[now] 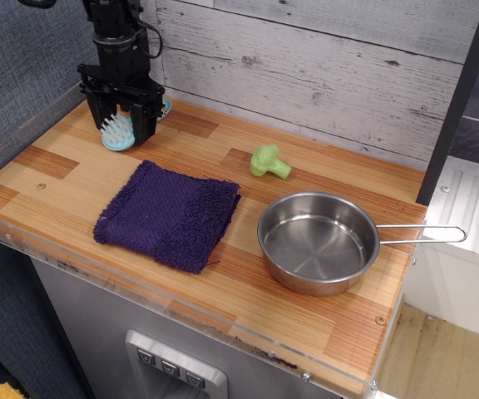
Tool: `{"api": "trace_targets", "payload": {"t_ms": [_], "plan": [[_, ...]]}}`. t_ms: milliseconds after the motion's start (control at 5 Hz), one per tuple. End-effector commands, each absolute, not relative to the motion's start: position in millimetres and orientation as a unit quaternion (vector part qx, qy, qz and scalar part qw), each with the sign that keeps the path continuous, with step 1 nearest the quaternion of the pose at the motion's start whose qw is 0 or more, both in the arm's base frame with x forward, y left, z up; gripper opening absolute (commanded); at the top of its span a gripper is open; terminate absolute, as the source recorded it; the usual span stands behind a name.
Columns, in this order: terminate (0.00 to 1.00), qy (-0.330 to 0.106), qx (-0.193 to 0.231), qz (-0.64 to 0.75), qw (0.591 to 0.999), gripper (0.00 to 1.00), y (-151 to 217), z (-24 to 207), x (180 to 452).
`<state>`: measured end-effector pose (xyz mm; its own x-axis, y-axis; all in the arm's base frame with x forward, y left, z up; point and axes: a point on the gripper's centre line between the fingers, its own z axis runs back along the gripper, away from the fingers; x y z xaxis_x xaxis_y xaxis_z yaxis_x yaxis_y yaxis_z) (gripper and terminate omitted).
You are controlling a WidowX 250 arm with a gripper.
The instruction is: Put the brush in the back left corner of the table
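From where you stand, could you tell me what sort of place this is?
Probably a toy kitchen: a striped wooden countertop, a steel saucepan, a toy broccoli and a purple towel.

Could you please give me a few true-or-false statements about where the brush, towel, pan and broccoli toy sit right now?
1. The brush is at the table's back left corner, between the jaws of the gripper. True.
2. The purple towel lies inside the pan. False: it lies flat on the wood, left of the pan.
3. The pan is empty. True.
4. The broccoli toy rests on the towel. False: it lies on bare wood behind it.
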<state>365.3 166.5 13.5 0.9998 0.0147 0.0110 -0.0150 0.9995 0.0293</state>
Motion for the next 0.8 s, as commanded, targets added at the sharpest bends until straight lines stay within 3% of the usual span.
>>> {"api": "trace_targets", "payload": {"t_ms": [0, 200, 400, 600], "plan": [[0.00, -0.050, 0.036, 0.002, 0.998, 1.00, 168.7, 49.6, 368.6], [0.00, -0.078, 0.033, -0.006, 0.996, 1.00, 157.8, 89.6, 373.5], [0.00, -0.082, 0.027, -0.041, 0.995, 1.00, 128.2, 113.9, 363.7], [0.00, -0.064, 0.021, -0.069, 0.995, 1.00, 88.9, 114.5, 346.0]]}}
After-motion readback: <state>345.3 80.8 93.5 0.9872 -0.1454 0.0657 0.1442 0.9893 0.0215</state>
